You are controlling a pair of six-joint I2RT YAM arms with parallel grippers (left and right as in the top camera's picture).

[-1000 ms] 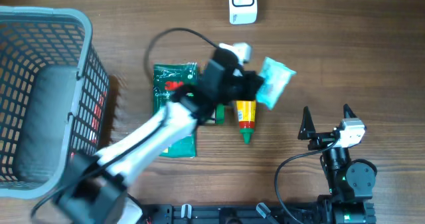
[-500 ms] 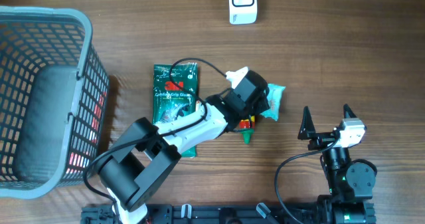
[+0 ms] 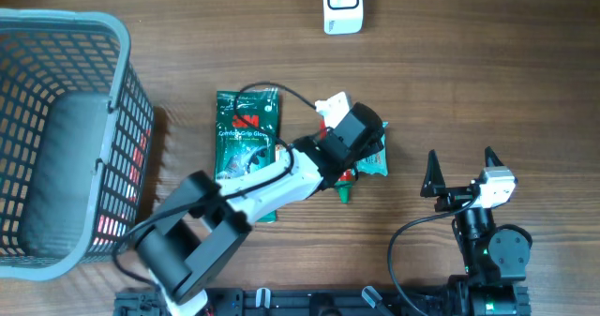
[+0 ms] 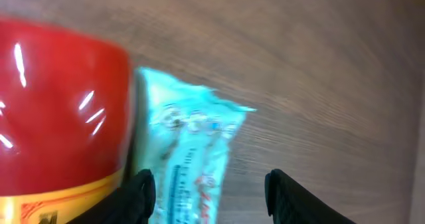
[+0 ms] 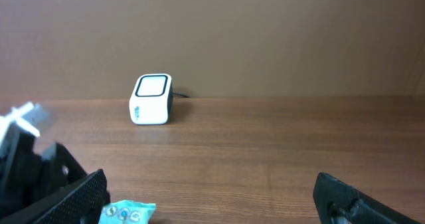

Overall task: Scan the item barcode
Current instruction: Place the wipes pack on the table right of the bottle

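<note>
Two arms work at a wooden surface [image 3: 487,63]. At the lower right of the overhead frame sits the right gripper [image 3: 460,161]. Its fingers are spread as wide as they go, hold nothing, and are well apart from every item. In the right wrist view the two fingers sit in the bottom corners with wood and a corner of the teal packet visible between them.

The left arm [image 3: 253,185] runs diagonally from bottom left up to frame centre. The left gripper [image 4: 209,184] is over the teal packet [image 4: 189,151], fingers partway open and straddling the packet's lower end without clamping it. The finger at the right of the wrist frame is clear of the packet, with wood showing in the gap. The finger at the left is just beside the packet's edge, and contact cannot be told.

The teal packet lies on the surface just right of overhead centre. Its long edge is against the red-and-yellow bottle [image 4: 60,111], whose green tip pokes out below the gripper in the overhead view.

Left of centre lies a green packet [image 3: 246,128], its lower part under the arm. A grey mesh basket [image 3: 122,82] fills the left edge.

At top centre, farthest up-frame, stands the white scanner [image 3: 342,5], well apart from the teal packet.
</note>
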